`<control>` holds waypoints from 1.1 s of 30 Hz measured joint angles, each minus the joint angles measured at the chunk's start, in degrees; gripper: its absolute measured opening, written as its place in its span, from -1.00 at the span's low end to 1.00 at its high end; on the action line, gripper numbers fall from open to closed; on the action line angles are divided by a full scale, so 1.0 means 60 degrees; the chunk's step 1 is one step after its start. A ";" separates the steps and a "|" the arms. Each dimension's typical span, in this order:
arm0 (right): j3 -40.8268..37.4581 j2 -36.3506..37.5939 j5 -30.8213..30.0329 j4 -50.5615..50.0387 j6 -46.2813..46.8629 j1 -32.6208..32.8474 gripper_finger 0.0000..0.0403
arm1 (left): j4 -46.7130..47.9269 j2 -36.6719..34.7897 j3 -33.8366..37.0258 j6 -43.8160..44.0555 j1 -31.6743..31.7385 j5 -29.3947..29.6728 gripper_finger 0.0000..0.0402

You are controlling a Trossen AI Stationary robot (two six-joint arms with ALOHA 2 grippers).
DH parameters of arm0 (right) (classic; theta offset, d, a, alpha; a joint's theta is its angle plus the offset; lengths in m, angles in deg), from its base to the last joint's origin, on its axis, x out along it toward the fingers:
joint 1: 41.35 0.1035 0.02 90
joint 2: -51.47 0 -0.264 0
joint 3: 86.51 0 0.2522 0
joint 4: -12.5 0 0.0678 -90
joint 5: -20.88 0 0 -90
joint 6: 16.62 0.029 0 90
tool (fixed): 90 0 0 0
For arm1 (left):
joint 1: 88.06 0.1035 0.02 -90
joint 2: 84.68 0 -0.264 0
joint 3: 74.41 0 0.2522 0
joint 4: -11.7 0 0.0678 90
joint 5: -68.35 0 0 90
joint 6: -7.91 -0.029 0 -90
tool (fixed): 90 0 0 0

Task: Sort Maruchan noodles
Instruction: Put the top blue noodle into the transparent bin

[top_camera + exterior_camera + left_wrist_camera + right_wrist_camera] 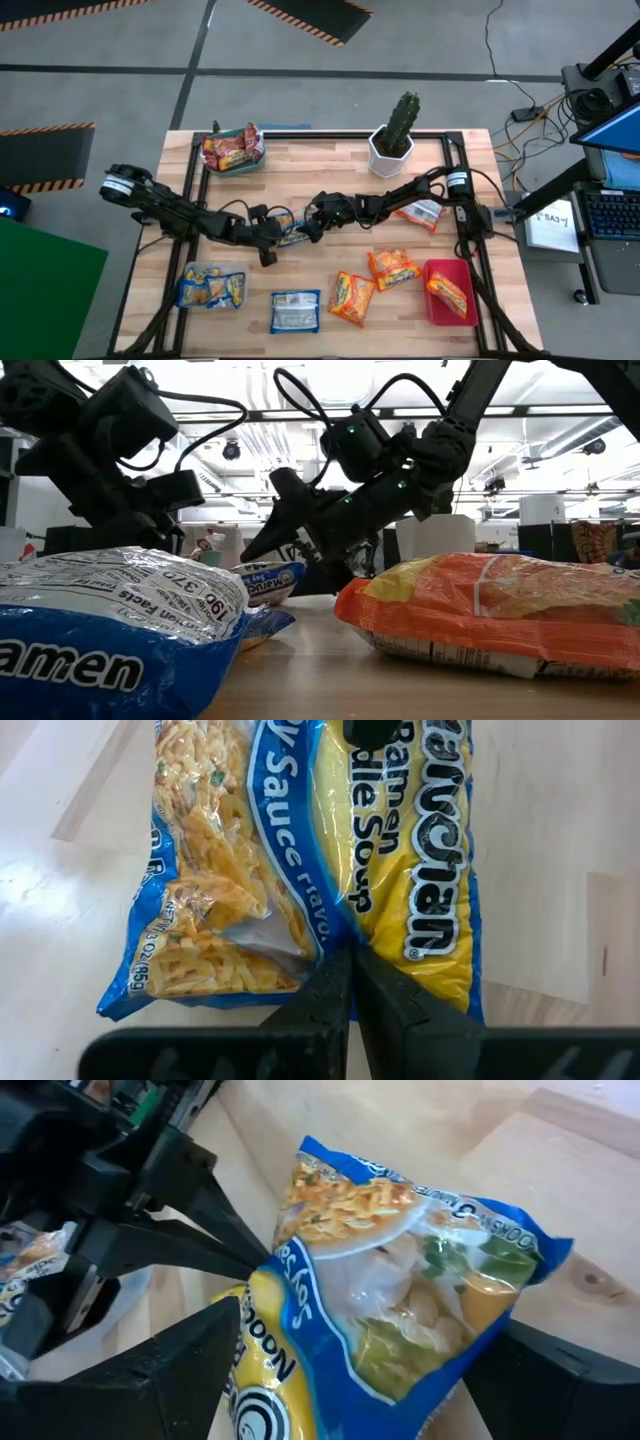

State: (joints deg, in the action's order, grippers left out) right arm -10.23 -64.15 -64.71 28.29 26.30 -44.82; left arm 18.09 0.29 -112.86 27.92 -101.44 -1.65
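Note:
A blue-yellow Maruchan packet point(290, 228) is held between both grippers over the middle of the table. My left gripper point(272, 236) comes from the table's left and is shut on the packet's left end. My right gripper point(312, 222) comes from the right, its two fingers straddling the packet's other end point(400, 1320). In the low view the packet point(265, 582) shows low over the wood behind the near packets. Loose on the table lie a blue packet point(296, 310), two orange packets point(352, 298) point(393, 268) and a red-silver one point(420, 212). My left gripper pinches the packet's end seam point(345, 942) at its middle between the two shut fingers point(385, 1005), slanting down from the table's left. The packet stretches away from the fingers, face up. My right gripper has the packet's opposite end between its spread fingers point(200, 1360), one on each long side, slanting down from the right. The film bulges up between them.
A green tray point(235, 150) with red-silver packets is at the far left. A clear tray point(210, 288) with blue packets sits at the near left, and a pink tray point(448, 290) with an orange packet at the near right. The cactus in its white pot point(398, 135) stands far centre.

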 joint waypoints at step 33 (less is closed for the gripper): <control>0.0011 0.0185 0.0024 0.0271 -0.1057 0.0091 -0.77 | 0.0078 -0.0981 0.0015 -0.0460 0.0000 0.0070 -0.99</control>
State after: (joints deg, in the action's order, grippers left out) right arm -10.17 -63.03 -64.57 29.92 19.96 -44.27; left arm 18.56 -5.59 -112.77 25.16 -101.44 -1.23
